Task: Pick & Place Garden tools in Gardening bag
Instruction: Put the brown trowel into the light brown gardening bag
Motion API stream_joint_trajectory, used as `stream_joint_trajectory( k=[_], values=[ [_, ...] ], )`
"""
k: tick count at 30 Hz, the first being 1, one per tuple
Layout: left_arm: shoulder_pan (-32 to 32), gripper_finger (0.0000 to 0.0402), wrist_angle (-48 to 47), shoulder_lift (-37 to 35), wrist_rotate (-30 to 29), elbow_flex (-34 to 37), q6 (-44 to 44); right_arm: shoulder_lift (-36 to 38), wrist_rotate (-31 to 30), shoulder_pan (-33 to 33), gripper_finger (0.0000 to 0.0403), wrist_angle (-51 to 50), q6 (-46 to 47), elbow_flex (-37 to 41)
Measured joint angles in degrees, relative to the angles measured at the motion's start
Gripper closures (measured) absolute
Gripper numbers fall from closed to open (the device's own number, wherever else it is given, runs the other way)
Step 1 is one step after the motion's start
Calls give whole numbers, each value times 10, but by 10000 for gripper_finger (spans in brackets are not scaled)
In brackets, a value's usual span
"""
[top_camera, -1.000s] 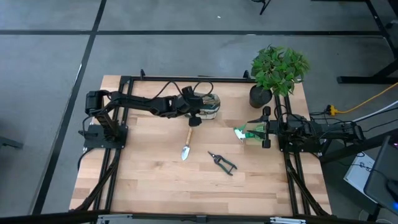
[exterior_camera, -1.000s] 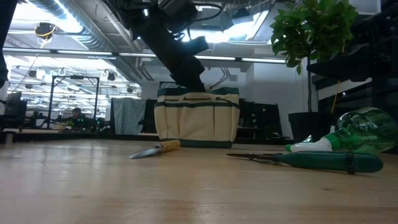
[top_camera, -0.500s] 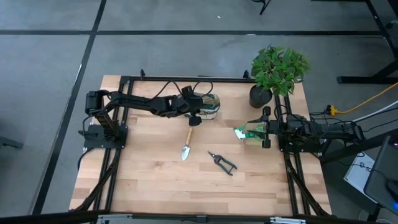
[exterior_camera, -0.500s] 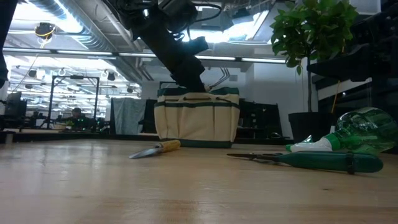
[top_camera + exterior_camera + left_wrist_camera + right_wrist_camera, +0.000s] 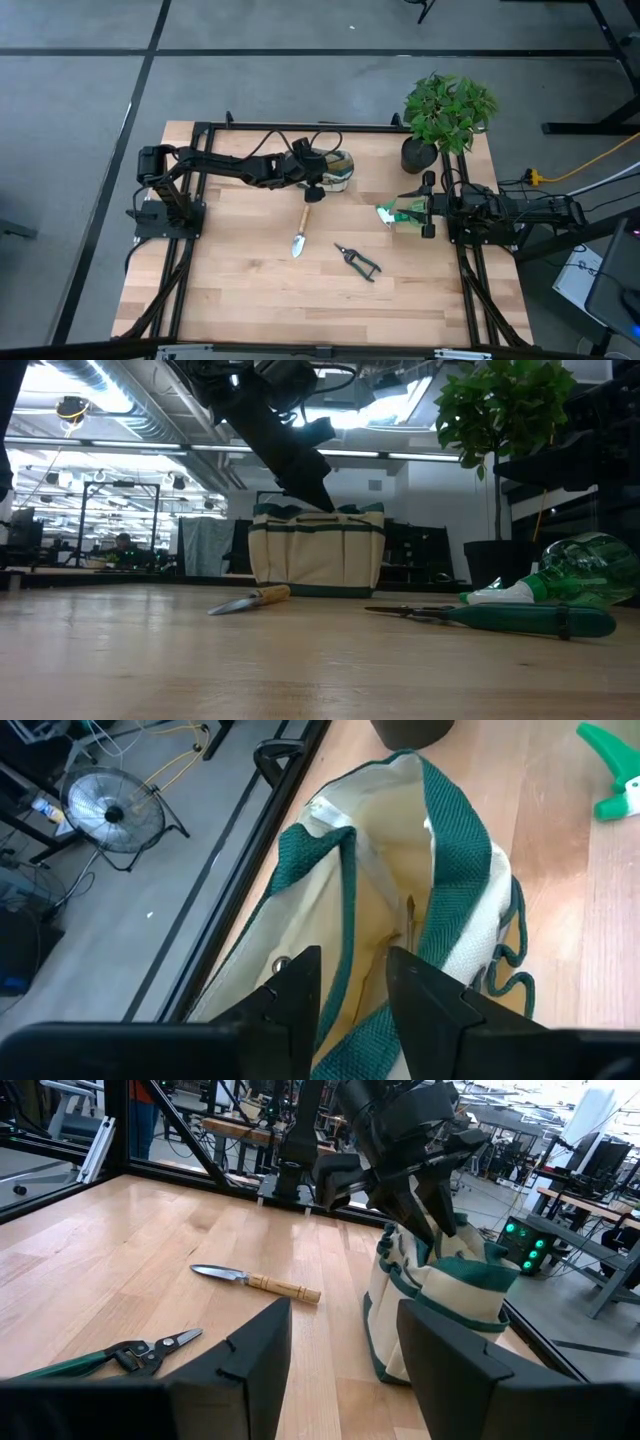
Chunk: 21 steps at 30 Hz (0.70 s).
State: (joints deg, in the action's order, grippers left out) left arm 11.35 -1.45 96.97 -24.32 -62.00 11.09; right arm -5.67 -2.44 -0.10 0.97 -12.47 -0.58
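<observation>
The cream and green gardening bag (image 5: pixel 338 172) stands on its base at the table's far middle, its mouth open. My left gripper (image 5: pixel 355 985) is open and points down over that mouth; it also shows in the right wrist view (image 5: pixel 428 1215). A thin brown thing (image 5: pixel 408 920) lies inside the bag. The trowel (image 5: pixel 302 230) and the pruning shears (image 5: pixel 358 260) lie flat on the table. The green-and-white spray bottle (image 5: pixel 393 213) lies just left of my right gripper (image 5: pixel 428 205), which is open and empty. The little rake is not seen on the table. My left gripper's fingers (image 5: pixel 415 1220) point down at the bag's open mouth (image 5: pixel 400 850) from above. I cannot tell whether they touch the bag's green rim.
A potted green plant (image 5: pixel 448 108) in a black pot (image 5: pixel 418 153) stands at the far right corner, close behind the right arm. The table's near half holds only the trowel and the shears. A black frame (image 5: pixel 300 126) runs along the table's far edge.
My left gripper has opened a little over the bag's mouth. The bag's top edge, which bulged around the fingers, now sits flatter.
</observation>
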Motion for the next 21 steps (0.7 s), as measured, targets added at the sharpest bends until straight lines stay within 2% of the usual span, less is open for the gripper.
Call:
stream_joint_trajectory(
  k=[9,21],
  values=[
    [-26,291,3,0,19,-6,1,0,0,0,217,0,0,0],
    [-116,288,-1,0,16,-46,-19,0,0,0,217,0,0,0]
  ],
)
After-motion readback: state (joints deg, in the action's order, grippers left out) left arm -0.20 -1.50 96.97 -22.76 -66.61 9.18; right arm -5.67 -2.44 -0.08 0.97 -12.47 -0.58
